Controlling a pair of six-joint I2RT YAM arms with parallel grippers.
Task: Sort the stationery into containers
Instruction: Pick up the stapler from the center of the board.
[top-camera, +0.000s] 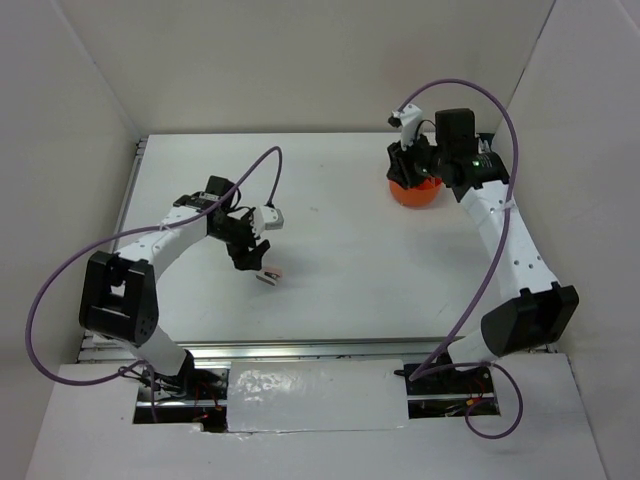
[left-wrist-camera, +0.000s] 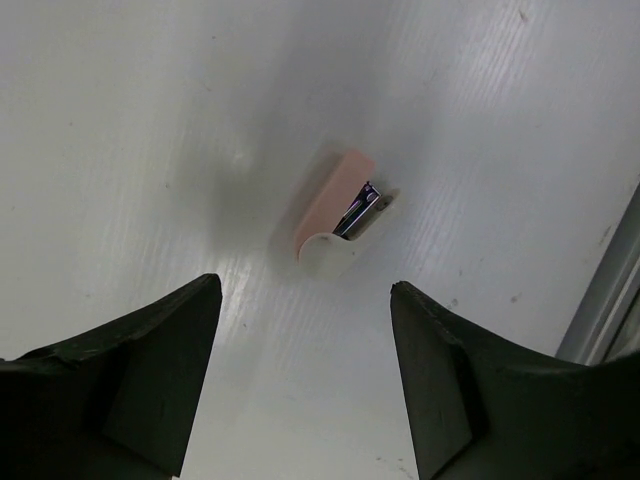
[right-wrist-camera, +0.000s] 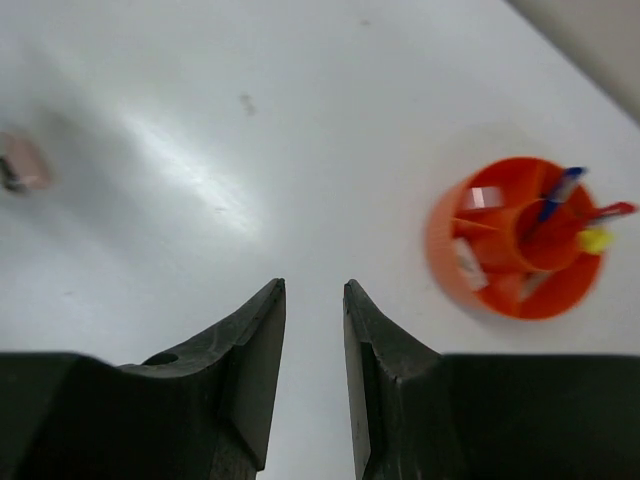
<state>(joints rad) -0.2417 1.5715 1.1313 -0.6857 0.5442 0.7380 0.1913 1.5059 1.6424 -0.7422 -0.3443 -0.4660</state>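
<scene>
Stapler (left-wrist-camera: 338, 215), pink-and-white, lies ahead of the left jaws, spread wide and empty; right jaws narrowly parted.

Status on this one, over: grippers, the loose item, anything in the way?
Left gripper open, over the pink-and-white stapler, not touching. Right gripper slightly open, empty, near the orange tub. Nothing between left jaws and stapler.

1. We see a small pink-and-white plastic block (left-wrist-camera: 325, 215) with a silver metal middle.
2. We see a squat round bright-orange plastic tub (right-wrist-camera: 445, 250).
3. Inside it we pick out a thin blue-tipped pen (right-wrist-camera: 560, 188) and a yellow cap (right-wrist-camera: 594, 240).
4. The flat table top (left-wrist-camera: 150, 120) is plain white.
</scene>
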